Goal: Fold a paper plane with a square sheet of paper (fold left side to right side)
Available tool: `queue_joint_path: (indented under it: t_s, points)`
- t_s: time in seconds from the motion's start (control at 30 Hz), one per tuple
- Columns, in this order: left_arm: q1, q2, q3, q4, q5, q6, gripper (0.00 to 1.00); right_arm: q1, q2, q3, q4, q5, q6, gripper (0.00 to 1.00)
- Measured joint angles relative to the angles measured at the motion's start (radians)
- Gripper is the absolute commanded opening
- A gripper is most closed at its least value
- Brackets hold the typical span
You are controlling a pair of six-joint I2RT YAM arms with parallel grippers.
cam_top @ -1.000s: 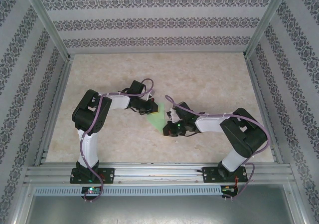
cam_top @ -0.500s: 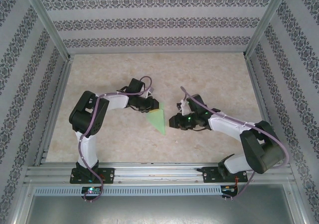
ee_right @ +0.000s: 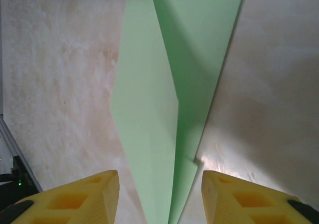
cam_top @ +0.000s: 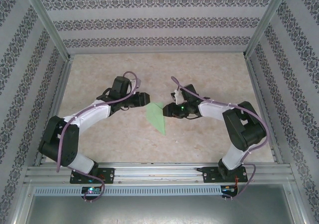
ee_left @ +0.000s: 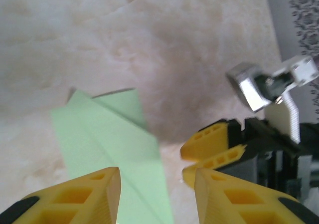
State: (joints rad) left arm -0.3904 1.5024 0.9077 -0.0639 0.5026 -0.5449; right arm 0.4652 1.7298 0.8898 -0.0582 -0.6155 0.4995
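Plainly left and right jaws stand open, empty, flanking the paper plane.

A beige marbled tabletop sits between floral-striped walls and aluminium rails.

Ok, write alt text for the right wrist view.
A folded light-green paper plane lies on the beige marbled table, narrowing toward the camera. The right claw stands open at the bottom, one yellow finger on each side of the paper.
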Motion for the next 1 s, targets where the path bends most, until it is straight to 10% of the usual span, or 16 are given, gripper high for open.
queue_joint_path:
  t_s: [0.3, 0.67, 1.0]
  points:
    - [0.043, -0.017, -0.081, 0.003, -0.021, -0.005, 0.44, 0.027, 0.108, 0.063, 0.033, -0.013, -0.01, 0.39]
    - [0.076, -0.13, -0.094, 0.006, -0.006, -0.018, 0.59, 0.027, 0.114, 0.062, 0.047, -0.045, -0.02, 0.0]
    - [0.107, -0.365, -0.099, 0.13, 0.093, -0.048, 0.76, -0.074, -0.22, -0.025, 0.14, -0.126, -0.035, 0.0]
